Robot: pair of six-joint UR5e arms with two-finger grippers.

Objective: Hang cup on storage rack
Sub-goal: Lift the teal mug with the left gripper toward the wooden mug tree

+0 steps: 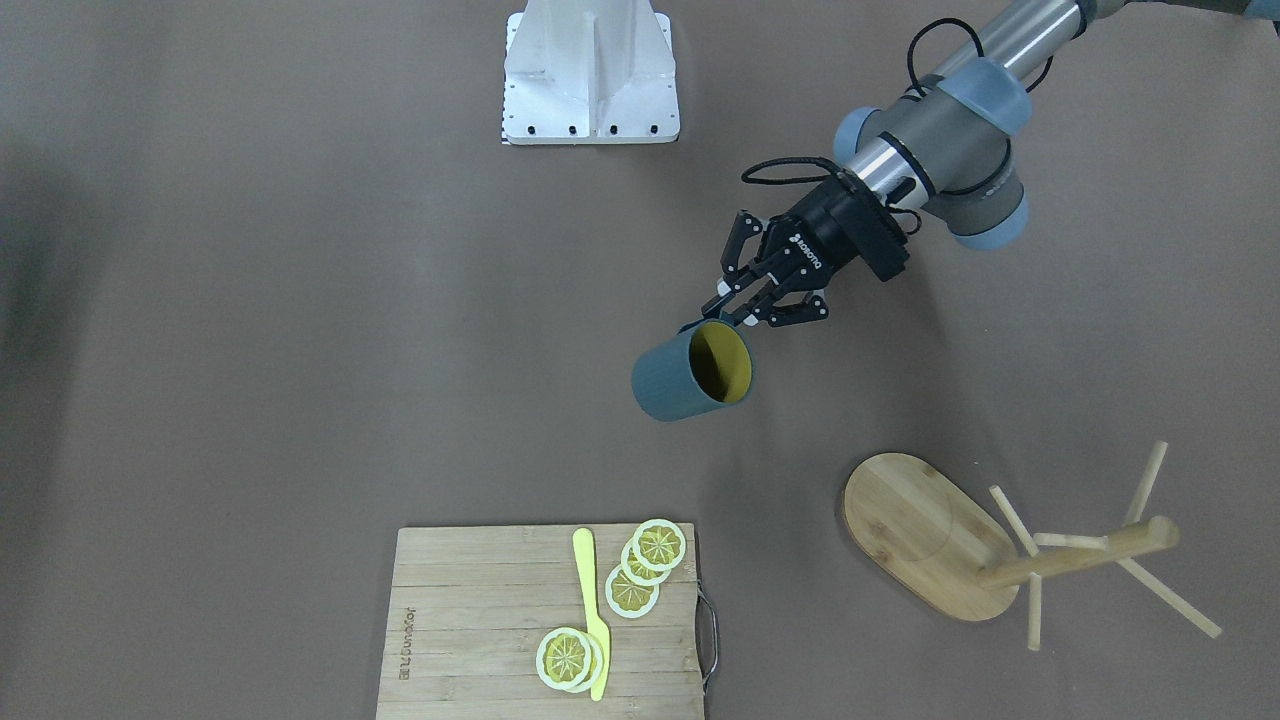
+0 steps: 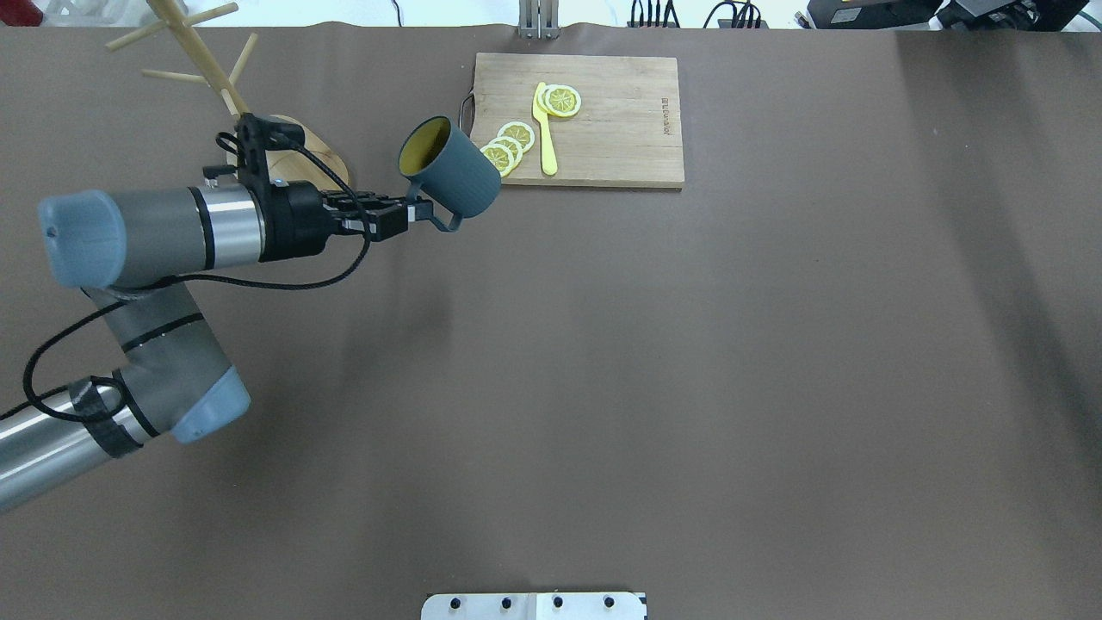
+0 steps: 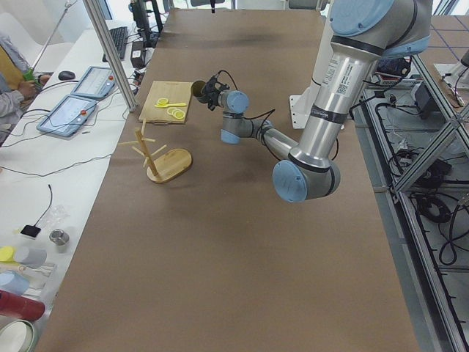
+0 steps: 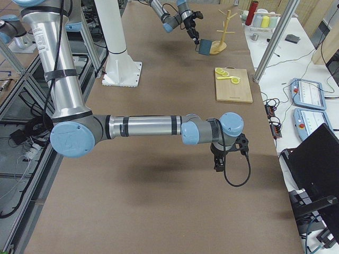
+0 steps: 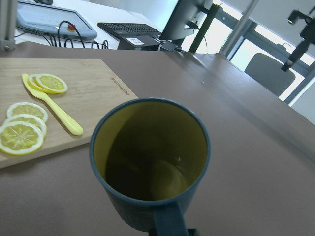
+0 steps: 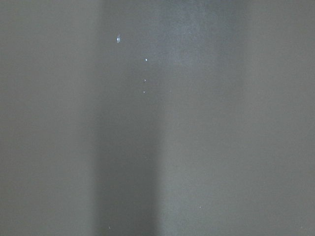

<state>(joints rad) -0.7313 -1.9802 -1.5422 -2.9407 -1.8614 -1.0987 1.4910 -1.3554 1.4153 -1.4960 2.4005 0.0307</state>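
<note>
Though left gripper (image 2: pixel 419 212) clamps handle, cup (image 2: pixel 452 168) lettering unseen; cup aloft, tilted, apart from storage rack (image 1: pixel 930 535). Gripper label: ROBOTIQ. Cutting board (image 1: pixel 470 600) stamp illegible. Right gripper (image 4: pixel 229 155): apart or together, cannot tell.

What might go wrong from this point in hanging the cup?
The left tool holds the cup only by its thin handle, with the cup tilted, so it may swivel or slip. The storage rack has thin, slanted pegs. With the tool on the handle, little loop seems free, so a peg could miss or tip the rack.
</note>
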